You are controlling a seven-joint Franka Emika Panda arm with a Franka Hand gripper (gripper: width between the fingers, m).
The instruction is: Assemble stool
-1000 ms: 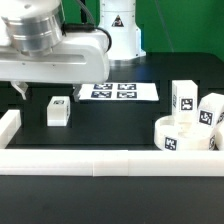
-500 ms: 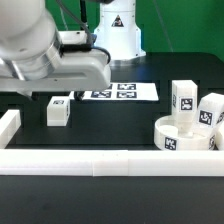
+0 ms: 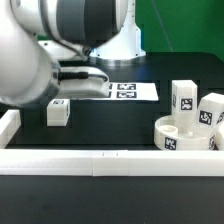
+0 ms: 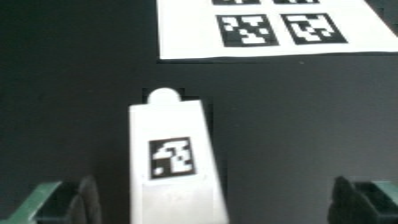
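- Swinging across the exterior view, the arm now fills the upper left of that picture, where a second ago it sat higher and further to the exterior view's left; the parts on the table have not shifted.
- In the wrist view the gripper (image 4: pixel 214 203) hangs with its jaws spread wide, one dark fingertip (image 4: pixel 57 203) on each side of a leg block (image 4: pixel 175 160), neither touching it; nothing is held.
- That block lies flat on the black table (image 3: pixel 110 125), tag up, its pegged end pointing toward the marker board (image 4: pixel 276 28). In the exterior view it is the lone leg (image 3: pixel 57 112) near the left border rail (image 3: pixel 9 127).
- The round seat (image 3: pixel 186 135) rests at the exterior view's right, against the front rail (image 3: pixel 110 163), with two more legs (image 3: pixel 183 100) (image 3: pixel 211 111) standing in it, well apart from the gripper.
- Risk: the block sits off centre between the jaws, nearer one fingertip. Closing from here would likely let that finger strike first and slide or turn the block on the smooth table.
- Risk: descending without centring could land a fingertip on the block's top face and jam it down.
- Risk: a grip taken near the tail end, away from the peg, may leave the block tilting when lifted, spoiling alignment with a seat socket.
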